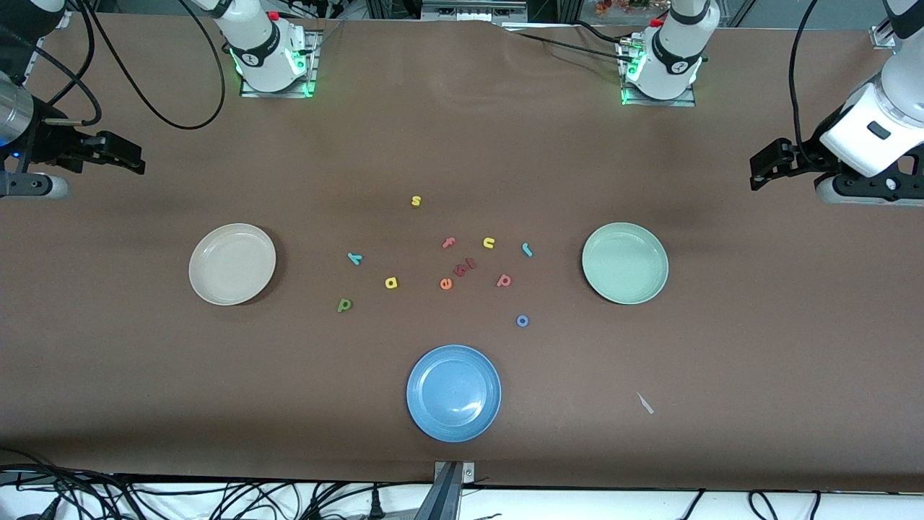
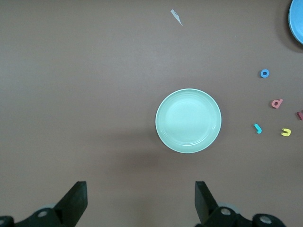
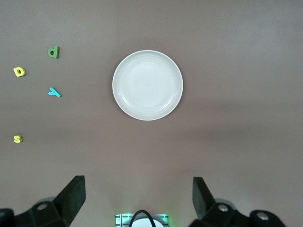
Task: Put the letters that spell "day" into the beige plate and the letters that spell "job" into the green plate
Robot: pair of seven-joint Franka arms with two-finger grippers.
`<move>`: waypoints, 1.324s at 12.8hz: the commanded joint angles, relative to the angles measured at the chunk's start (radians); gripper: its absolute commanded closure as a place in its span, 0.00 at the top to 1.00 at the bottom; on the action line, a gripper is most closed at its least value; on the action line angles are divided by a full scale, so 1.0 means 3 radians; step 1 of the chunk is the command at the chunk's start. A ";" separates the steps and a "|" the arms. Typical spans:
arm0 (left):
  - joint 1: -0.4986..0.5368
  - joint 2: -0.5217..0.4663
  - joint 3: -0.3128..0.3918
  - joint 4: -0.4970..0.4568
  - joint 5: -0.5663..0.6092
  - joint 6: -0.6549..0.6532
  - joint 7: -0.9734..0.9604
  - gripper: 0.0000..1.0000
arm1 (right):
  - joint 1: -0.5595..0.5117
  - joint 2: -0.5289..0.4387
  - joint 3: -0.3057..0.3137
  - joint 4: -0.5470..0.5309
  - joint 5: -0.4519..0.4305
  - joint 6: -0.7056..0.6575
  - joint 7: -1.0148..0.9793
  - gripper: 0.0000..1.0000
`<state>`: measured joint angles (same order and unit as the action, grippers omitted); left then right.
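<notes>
since no letter is lifted yet, left gripper (image 2: pixel 138 201) and right gripper (image 3: pixel 137 198) wait with jaws open at the surface's end edges, beige plate (image 1: pixel 232 263) and green plate (image 1: pixel 624 262) empty

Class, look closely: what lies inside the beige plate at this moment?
Nothing lies in the beige plate; its whole bowl shows bare in the front and right wrist views. The table beneath it is covered, so that cannot be seen.
</notes>
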<state>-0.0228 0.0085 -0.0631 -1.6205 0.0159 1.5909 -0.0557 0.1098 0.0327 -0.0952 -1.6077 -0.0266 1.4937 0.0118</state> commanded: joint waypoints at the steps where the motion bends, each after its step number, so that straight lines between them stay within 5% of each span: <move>1: 0.0035 -0.0023 -0.0015 -0.0008 -0.0074 -0.0036 0.0053 1.00 | 0.0012 0.0019 0.0016 0.0067 -0.0034 -0.0055 0.0047 1.00; 13: -0.0143 0.0334 -0.0111 0.0053 -0.0114 -0.0072 0.0078 1.00 | 0.0012 0.0019 0.0072 0.0072 -0.0019 -0.0045 0.0047 1.00; 17: -0.0358 0.0717 -0.0132 0.0139 -0.0114 0.0035 0.0038 1.00 | 0.0038 0.0197 0.0321 0.0072 -0.0034 0.0078 -0.0004 1.00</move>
<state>-0.1054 0.1595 -0.1081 -1.6226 0.0133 1.5907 -0.0546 0.1149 0.0463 -0.0384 -1.6075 -0.0264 1.5017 0.0125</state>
